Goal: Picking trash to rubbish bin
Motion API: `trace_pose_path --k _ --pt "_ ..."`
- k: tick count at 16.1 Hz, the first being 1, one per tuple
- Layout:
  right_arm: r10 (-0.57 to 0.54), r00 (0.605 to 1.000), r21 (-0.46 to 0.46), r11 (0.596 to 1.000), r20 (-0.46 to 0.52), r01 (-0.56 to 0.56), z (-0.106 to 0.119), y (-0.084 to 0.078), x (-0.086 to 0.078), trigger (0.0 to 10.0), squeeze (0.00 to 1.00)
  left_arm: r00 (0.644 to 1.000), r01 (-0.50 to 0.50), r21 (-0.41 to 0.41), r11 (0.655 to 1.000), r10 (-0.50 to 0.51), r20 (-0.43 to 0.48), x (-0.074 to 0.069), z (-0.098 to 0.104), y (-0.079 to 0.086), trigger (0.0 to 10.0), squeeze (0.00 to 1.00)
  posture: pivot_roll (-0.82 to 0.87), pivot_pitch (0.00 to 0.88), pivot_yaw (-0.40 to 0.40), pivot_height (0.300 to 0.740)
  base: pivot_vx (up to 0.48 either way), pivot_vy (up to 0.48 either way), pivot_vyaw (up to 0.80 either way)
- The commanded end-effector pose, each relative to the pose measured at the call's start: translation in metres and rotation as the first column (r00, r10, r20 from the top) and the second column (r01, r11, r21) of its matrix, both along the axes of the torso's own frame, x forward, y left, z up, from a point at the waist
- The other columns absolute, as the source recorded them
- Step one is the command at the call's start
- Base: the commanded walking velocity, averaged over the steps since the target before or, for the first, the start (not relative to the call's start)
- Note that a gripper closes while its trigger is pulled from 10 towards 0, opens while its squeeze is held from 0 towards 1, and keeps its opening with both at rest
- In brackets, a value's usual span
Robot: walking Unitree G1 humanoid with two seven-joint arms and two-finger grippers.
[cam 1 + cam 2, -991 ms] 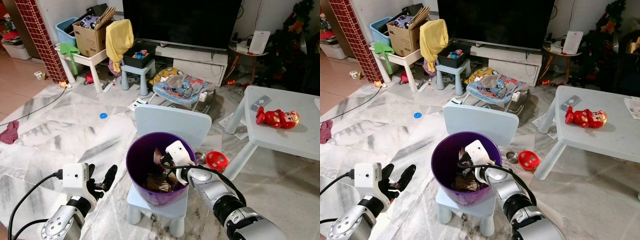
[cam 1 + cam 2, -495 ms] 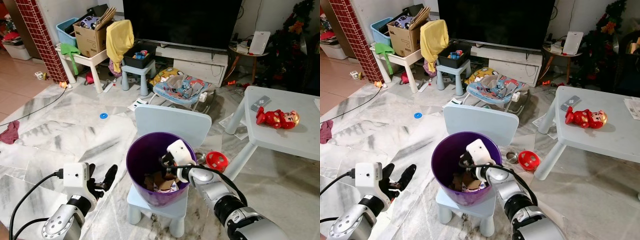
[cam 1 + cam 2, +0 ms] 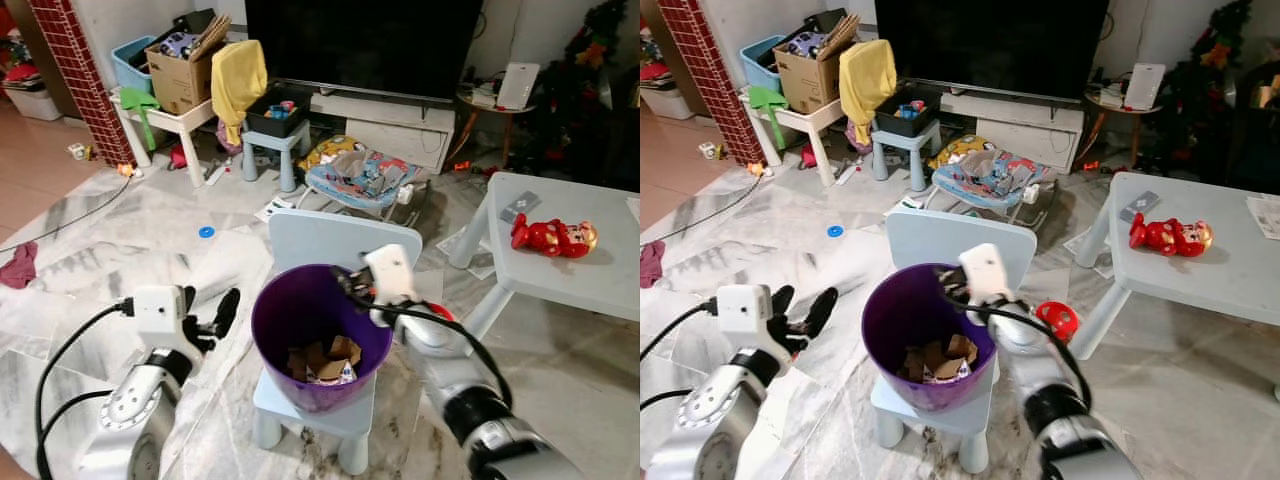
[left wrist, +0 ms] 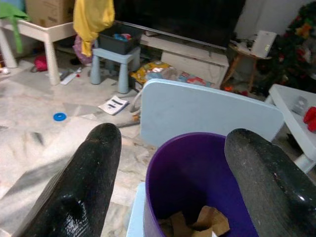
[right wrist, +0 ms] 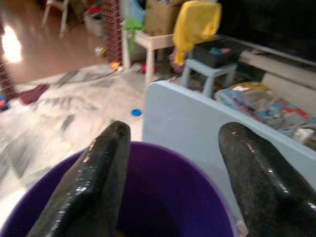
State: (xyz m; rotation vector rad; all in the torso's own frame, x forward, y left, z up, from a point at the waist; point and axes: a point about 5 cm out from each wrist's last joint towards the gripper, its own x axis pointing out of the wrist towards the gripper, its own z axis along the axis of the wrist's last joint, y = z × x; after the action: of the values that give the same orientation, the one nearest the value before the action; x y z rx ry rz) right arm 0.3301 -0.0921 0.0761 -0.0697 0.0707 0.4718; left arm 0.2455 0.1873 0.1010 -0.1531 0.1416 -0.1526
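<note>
A purple rubbish bin (image 3: pixel 290 320) stands on the seat of a small pale-blue chair (image 3: pixel 345 245). Brown cardboard scraps and paper (image 3: pixel 325 360) lie at the bin's bottom. My right gripper (image 3: pixel 348 285) hangs open and empty just above the bin's far right rim; the right wrist view looks past its fingers (image 5: pixel 106 168) at the rim (image 5: pixel 168 150) and the chair back. Left of the bin and a little apart from it, my left gripper (image 3: pixel 210 312) is held open and empty. The left wrist view shows the bin (image 4: pixel 192 168) between its fingers (image 4: pixel 91 182).
A pale-blue table (image 3: pixel 600 270) at the right carries a red toy (image 3: pixel 553 236) and a remote (image 3: pixel 521 205). A red ball (image 3: pixel 1055 318) lies on the floor by the chair. Behind are a baby bouncer (image 3: pixel 365 180), a stool (image 3: pixel 272 135) and a cluttered white table (image 3: pixel 165 115).
My right gripper has risen from inside the bin to above its far rim, leaving the scraps on the bottom. My left gripper has lifted and come nearer the bin.
</note>
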Motion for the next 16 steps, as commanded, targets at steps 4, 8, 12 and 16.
trace_pose_path --k 4,8,12,16 --pt "-0.093 0.991 0.040 0.995 0.092 0.090 0.016 -0.031 -0.006 10.0 1.00 0.999 0.009 -0.002 1.000 -0.009 0.032 0.006 0.006 -0.011 10.0 0.00 0.09 0.000 -0.047 0.740 0.000 0.000 0.00" --pt "-0.201 0.966 0.047 0.979 0.162 0.196 0.038 -0.059 -0.015 10.0 1.00 0.998 -0.044 -0.029 0.999 0.045 0.051 0.010 0.009 -0.013 10.0 0.00 0.06 0.000 -0.052 0.740 0.000 0.000 0.00" --pt "-0.212 0.958 0.044 0.977 0.191 0.207 0.054 -0.072 -0.019 10.0 0.00 0.986 -0.133 -0.020 0.991 0.134 0.095 0.021 0.023 -0.008 10.0 0.00 0.04 0.000 -0.059 0.740 0.000 0.000 -0.72" --pt "-0.213 0.958 0.036 0.977 0.192 0.210 0.063 -0.074 -0.023 10.0 0.00 0.983 -0.137 -0.056 0.989 0.143 0.117 0.025 0.030 -0.011 10.0 0.00 0.04 0.000 -0.063 0.740 0.000 0.000 -0.78"
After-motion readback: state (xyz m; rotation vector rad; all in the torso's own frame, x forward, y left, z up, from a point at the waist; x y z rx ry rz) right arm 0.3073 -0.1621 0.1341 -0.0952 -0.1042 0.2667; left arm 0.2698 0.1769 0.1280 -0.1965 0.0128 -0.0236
